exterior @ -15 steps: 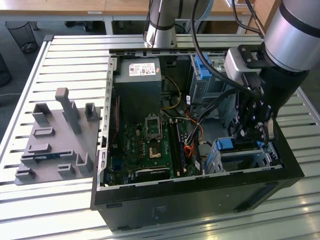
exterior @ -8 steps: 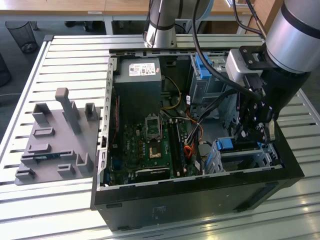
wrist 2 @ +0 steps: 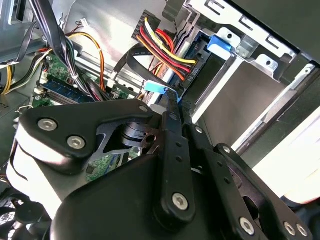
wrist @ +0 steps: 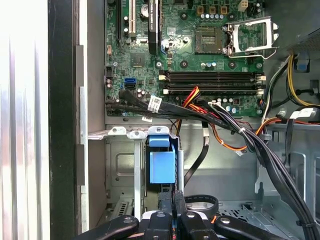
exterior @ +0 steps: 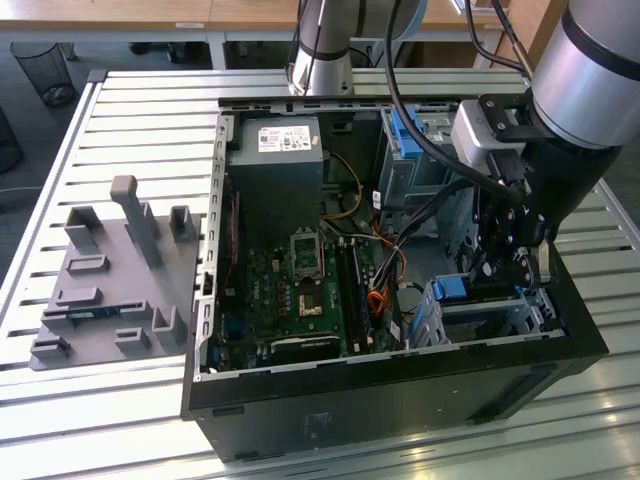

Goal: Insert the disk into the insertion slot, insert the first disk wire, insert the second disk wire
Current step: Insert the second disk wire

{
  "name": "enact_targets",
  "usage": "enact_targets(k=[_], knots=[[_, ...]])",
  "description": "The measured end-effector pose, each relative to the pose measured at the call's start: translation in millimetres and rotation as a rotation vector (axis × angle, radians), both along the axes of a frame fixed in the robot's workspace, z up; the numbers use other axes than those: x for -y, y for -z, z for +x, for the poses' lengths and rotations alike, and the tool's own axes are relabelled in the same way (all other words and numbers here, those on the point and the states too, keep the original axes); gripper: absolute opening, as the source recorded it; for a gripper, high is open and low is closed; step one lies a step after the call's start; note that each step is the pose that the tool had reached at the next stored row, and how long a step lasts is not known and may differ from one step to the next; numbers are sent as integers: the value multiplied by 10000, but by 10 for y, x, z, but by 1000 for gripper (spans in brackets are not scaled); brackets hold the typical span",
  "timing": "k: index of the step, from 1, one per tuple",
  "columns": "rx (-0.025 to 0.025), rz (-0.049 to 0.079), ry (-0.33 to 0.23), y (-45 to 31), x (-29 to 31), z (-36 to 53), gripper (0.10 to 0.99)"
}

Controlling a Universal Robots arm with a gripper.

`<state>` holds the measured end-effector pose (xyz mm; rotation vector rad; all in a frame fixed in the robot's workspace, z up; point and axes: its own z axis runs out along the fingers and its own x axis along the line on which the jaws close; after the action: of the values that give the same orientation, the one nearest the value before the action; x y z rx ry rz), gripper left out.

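Observation:
The open computer case [exterior: 400,395] lies on a slatted table. My gripper [exterior: 505,272] reaches down into its right end, over the insertion slot [exterior: 490,315], a low grey metal cage [wrist 2: 260,56]. The disk's blue caddy tab [wrist 2: 220,44] sits at the cage mouth [wrist: 125,132]; the silver disk body is hidden. In both wrist views my gripper [wrist 2: 172,97] [wrist: 172,194] is shut on the blue connector [wrist: 162,167] of a flat black disk wire [wrist 2: 132,56]. A black plug on red, yellow and black wires [wrist 2: 192,75] hangs beside the cage mouth.
The motherboard [exterior: 300,290] and power supply [exterior: 275,150] fill the case's left half. A taller metal bay with a blue tab [exterior: 405,140] stands behind the cage. Loose cable bundles [wrist: 240,132] cross near my gripper. A grey fixture plate [exterior: 110,285] lies at the exterior view's left.

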<state>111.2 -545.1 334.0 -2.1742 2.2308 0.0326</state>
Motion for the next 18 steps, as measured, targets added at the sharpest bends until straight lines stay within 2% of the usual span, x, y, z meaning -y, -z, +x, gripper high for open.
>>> enact_targets(k=[18], knots=[[0,0,0,50,5,7,141]])
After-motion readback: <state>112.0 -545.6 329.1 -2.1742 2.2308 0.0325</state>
